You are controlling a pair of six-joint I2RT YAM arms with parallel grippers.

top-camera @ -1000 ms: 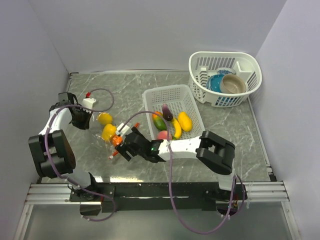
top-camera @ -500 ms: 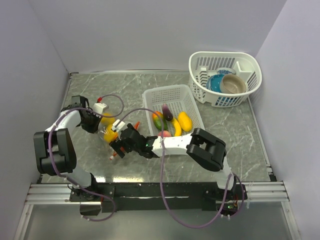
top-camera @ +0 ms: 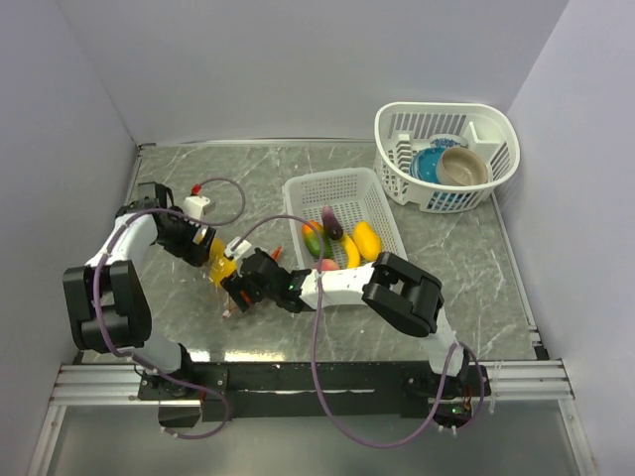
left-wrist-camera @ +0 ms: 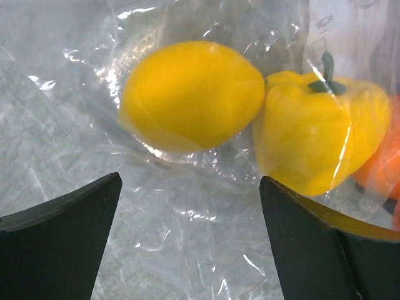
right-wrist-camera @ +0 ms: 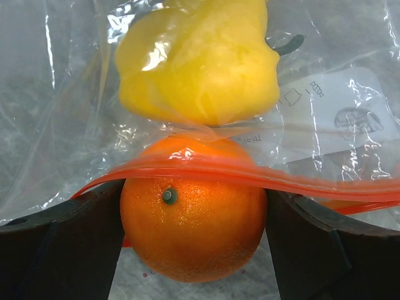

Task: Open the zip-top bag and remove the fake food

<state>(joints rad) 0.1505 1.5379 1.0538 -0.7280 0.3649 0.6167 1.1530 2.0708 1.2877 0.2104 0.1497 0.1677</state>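
The zip-top bag (top-camera: 216,272) lies crinkled on the marble table, left of centre. Its orange-red zip strip (right-wrist-camera: 312,184) arches over a fake orange (right-wrist-camera: 190,228) at the bag's mouth. My right gripper (right-wrist-camera: 192,194) has both fingers pressed against the sides of that orange. Behind it in the bag sits a yellow pepper (right-wrist-camera: 197,62). My left gripper (left-wrist-camera: 189,180) hangs open over the clear plastic (left-wrist-camera: 187,240), holding nothing. Past its fingers lie a yellow lemon (left-wrist-camera: 190,94) and the same pepper (left-wrist-camera: 319,137), both inside the bag.
A white slotted basket (top-camera: 342,188) just right of the bag holds several fake foods, among them a banana (top-camera: 349,254) and an eggplant (top-camera: 330,223). A white dish rack (top-camera: 476,169) with bowls stands at the back right. Walls close in on the left and right.
My left gripper was shut and now stands open, and it has moved closer to the bag. My right gripper has slid left to the bag's mouth and closed in around the orange.
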